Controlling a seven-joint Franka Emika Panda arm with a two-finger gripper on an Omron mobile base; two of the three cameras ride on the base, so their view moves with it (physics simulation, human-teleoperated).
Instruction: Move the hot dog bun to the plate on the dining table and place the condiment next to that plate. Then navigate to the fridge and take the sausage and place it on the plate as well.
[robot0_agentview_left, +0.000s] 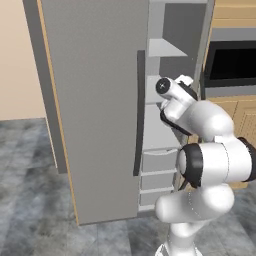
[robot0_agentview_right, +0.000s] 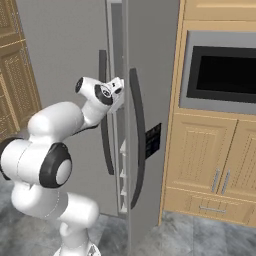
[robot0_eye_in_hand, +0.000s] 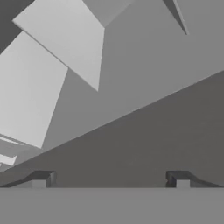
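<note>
Fridge: big grey fridge (robot0_agentview_left: 100, 100). The right door stands open, and the other door is shut.
Door handles: a long dark handle (robot0_agentview_left: 138, 115) runs down the edge of the open door. In the right base view two dark handles (robot0_agentview_right: 137, 135) curve down either side of the gap.
Shelves: pale grey shelves (robot0_agentview_left: 165, 47) show inside the fridge, with drawers (robot0_agentview_left: 159, 161) lower down.
Arm: the white arm (robot0_agentview_left: 210, 160) bends up in front of the fridge, and its hand reaches into the gap between the doors.
Pincer: the pincer (robot0_eye_in_hand: 110, 178) is released, its two dark tips wide apart with nothing between them. It points at grey shelf and wall faces inside the fridge.
Sausage: I cannot tell where it is.
Oven: a dark oven window (robot0_agentview_right: 225, 72) sits in the wall to the right of the fridge.
Cupboards: light wooden cupboard doors (robot0_agentview_right: 215, 155) sit under the oven.
Floor: grey stone floor (robot0_agentview_left: 30, 200).
</note>
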